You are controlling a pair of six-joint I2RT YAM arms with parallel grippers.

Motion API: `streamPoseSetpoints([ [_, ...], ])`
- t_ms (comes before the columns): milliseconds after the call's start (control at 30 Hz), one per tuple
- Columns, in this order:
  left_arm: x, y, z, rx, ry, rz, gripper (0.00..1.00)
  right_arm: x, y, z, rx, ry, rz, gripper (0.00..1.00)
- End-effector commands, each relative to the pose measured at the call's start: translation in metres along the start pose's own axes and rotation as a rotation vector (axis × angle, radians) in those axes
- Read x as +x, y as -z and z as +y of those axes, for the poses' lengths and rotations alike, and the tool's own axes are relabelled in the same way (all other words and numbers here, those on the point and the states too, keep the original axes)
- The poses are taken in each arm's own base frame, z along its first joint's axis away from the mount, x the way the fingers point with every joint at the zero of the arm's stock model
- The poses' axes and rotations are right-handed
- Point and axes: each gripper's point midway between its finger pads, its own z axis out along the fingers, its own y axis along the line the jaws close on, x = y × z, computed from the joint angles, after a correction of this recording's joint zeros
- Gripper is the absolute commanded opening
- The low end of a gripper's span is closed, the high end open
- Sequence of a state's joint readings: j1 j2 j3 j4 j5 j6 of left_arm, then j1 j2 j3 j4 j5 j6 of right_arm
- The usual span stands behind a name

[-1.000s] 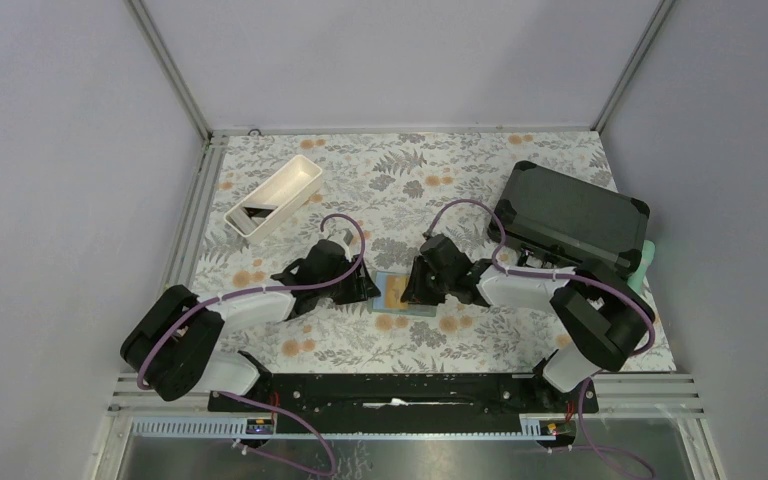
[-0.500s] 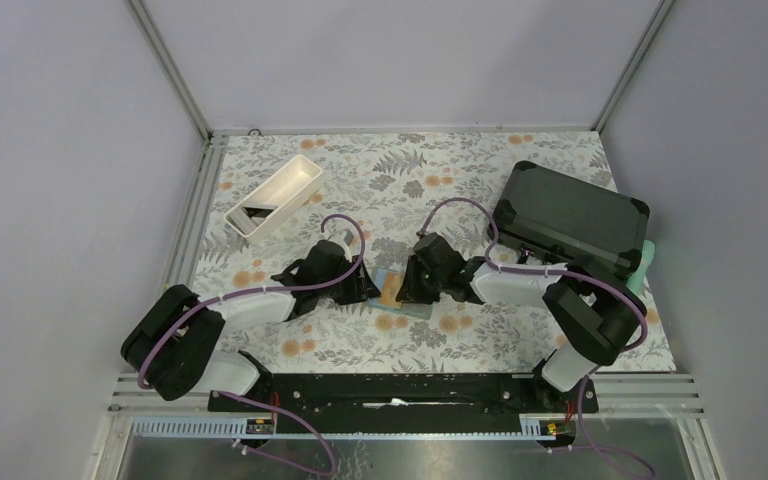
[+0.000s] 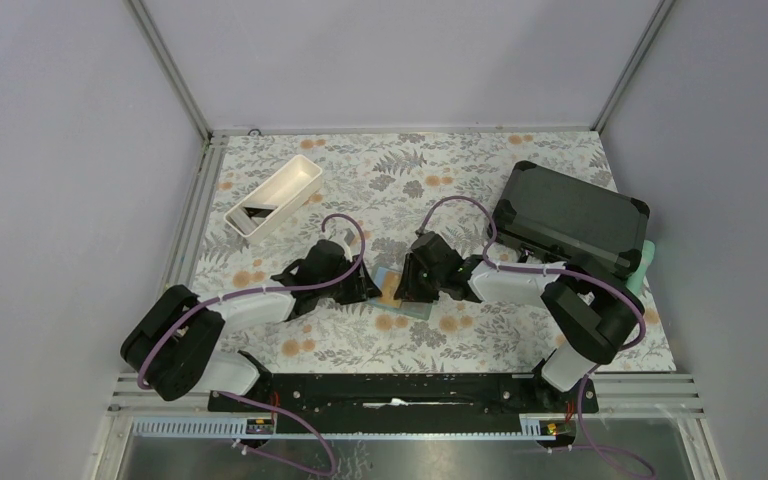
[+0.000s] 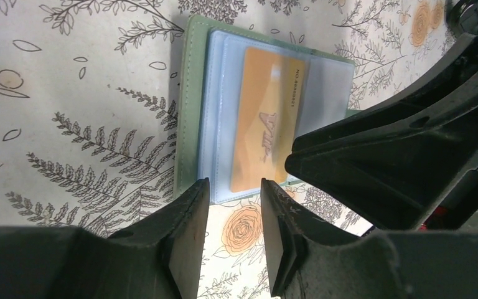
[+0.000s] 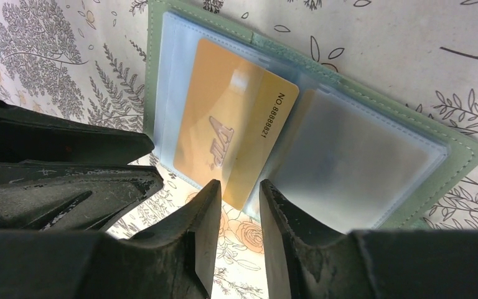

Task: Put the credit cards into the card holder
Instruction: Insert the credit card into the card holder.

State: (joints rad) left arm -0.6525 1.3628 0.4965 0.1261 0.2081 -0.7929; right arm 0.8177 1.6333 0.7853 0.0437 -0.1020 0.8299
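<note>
Right end effector (image 5: 239, 190) slightly parted around gold card (image 5: 224, 131) corner, left end effector (image 4: 234, 184) parted likewise, card holder (image 5: 467, 151) partly hidden.

Inspection of legible markings, from my two wrist cameras.

Item one: the gold-orange card (image 5: 224, 124). From my right wrist I read a dark printed line near one edge, "NO 8888821". A stylised emblem at the centre of the card appears to read "VIP".

From my left wrist the same card (image 4: 261, 124) shows the number line again, too soft to confirm digit by digit.
</note>
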Motion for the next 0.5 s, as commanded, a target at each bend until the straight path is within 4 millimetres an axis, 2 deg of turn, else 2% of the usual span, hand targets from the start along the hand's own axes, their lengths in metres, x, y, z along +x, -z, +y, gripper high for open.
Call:
streamPoseSetpoints([
  [0, -0.015, 0.007, 0.001, -0.008, -0.024, -0.057, 0.38, -0.012, 0.005, 0.005, 0.025, 0.02, -0.049, 0.37],
  [300, -0.041, 0.01, 0.008, -0.026, -0.039, -0.101, 0.43, -0.023, 0.003, 0.011, 0.023, 0.021, -0.076, 0.4],
  [467, -0.05, 0.002, 0.009, -0.025, -0.038, -0.091, 0.46, -0.021, 0.001, 0.002, 0.073, 0.019, -0.059, 0.4],
])
